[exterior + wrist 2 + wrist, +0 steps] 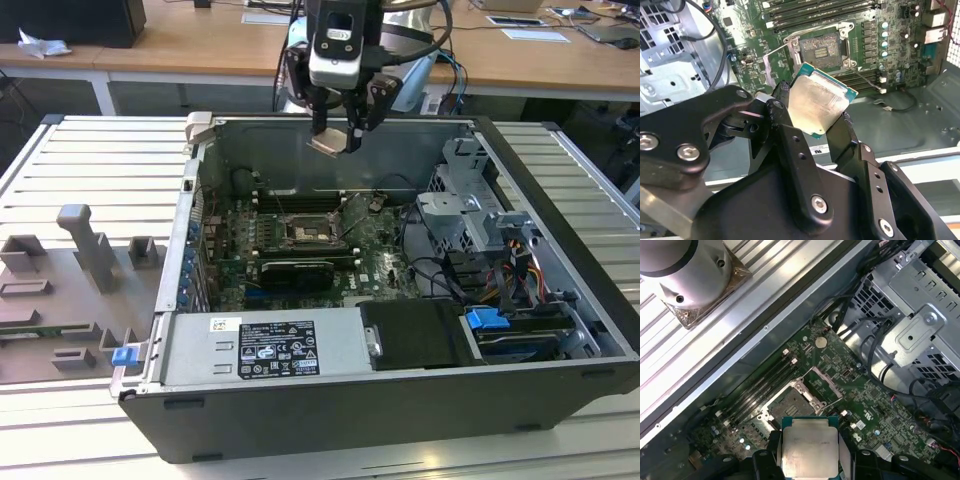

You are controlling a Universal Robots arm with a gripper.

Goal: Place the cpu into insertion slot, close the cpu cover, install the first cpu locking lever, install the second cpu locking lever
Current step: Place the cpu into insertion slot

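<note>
**Cpu gripped above the open case, slot bare**

In the exterior view the arm point(340, 40) hangs over the far side of an open computer case point(400, 440) that lies on a ribbed metal table point(80, 160). The gripper point(338, 135) points down into the case with its fingers clenched on the cpu point(330, 143). The chip is tilted and held high, well clear of the board point(385, 255) below.

In both wrist views the black fingers point(782, 97) point(772, 445) press on two opposite edges of the cpu point(817, 106) point(810, 447). Its pale metal face is turned towards the cameras and a thin green edge shows around it.

The slot point(305, 232) point(821, 46) point(790, 402) sits near the middle of the board and is apart from the chip. It has nothing in it; its dark contact field is exposed inside the silvery rim. The cover point(776, 65) point(827, 385) is swung up off the slot and stands open along one of its sides.

Long black memory slots point(815, 10) point(765, 387) run just beside the slot on the side nearer the case's far wall. A grey drive cage point(470, 210) point(920, 325) fills the case towards the exterior view's right, with dark cables trailing near it. A labelled power supply point(260, 350) lies along the near wall
</note>
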